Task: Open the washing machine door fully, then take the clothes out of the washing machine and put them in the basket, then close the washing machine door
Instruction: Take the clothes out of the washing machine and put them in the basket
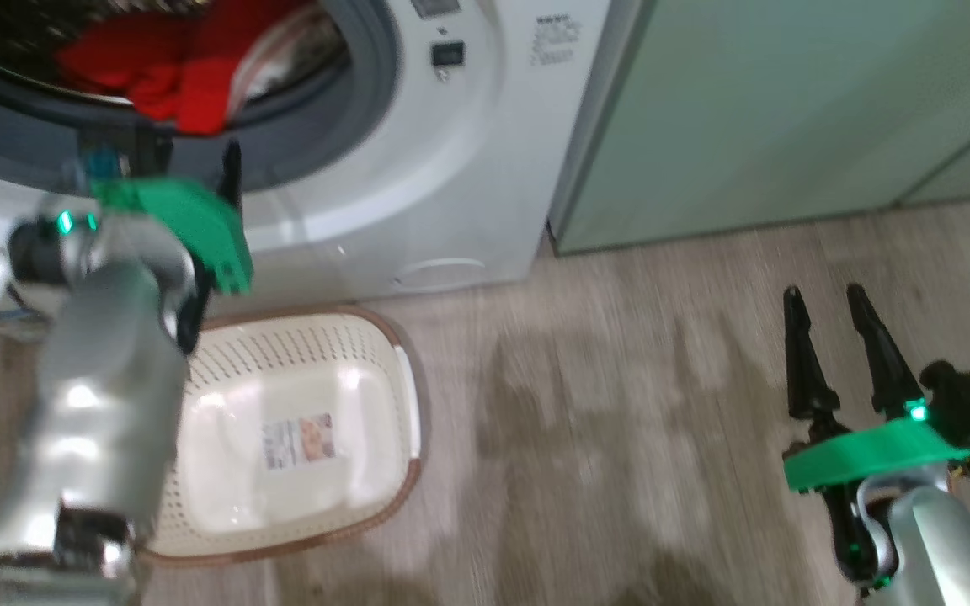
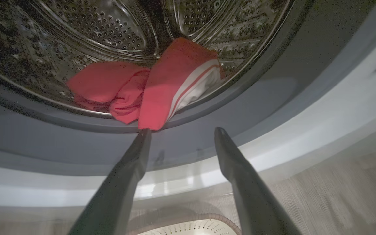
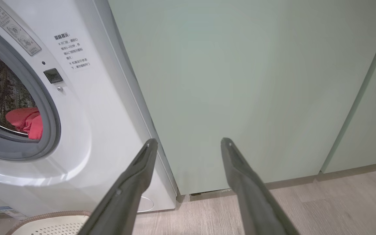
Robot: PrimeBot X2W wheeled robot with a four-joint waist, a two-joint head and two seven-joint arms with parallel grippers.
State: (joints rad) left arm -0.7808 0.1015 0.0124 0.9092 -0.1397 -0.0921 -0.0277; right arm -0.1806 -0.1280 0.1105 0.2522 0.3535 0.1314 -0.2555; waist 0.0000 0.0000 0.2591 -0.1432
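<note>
Now: washing machine [image 1: 451,168] stands with its round mouth uncovered, grey gasket [image 2: 77,143] and steel drum [image 2: 93,29] in plain sight

Clothes [image 1: 165,76]: a red heap low at the front of the drum. One piece with white stripes drapes over the drum lip onto the gasket

Left claw [image 2: 182,132]: fingers spread wide, nothing between them, pointed forward and down toward the mouth. In the left wrist view one fingertip sits just under the hanging red edge (contact or not, cannot tell). From the head, the arm reaches up across the lower rim of the opening

Right claw [image 1: 824,295]: spread too, holding nothing, low over the wooden floor [image 1: 620,421], well away from the machine. It faces the pale green cabinet [image 3: 240,81] that stands just beside the machine

Basket [image 1: 283,349]: cream with a brown rim, on the floor close in front of the machine, partly under the left arm. The label sticker on its bottom shows
</note>
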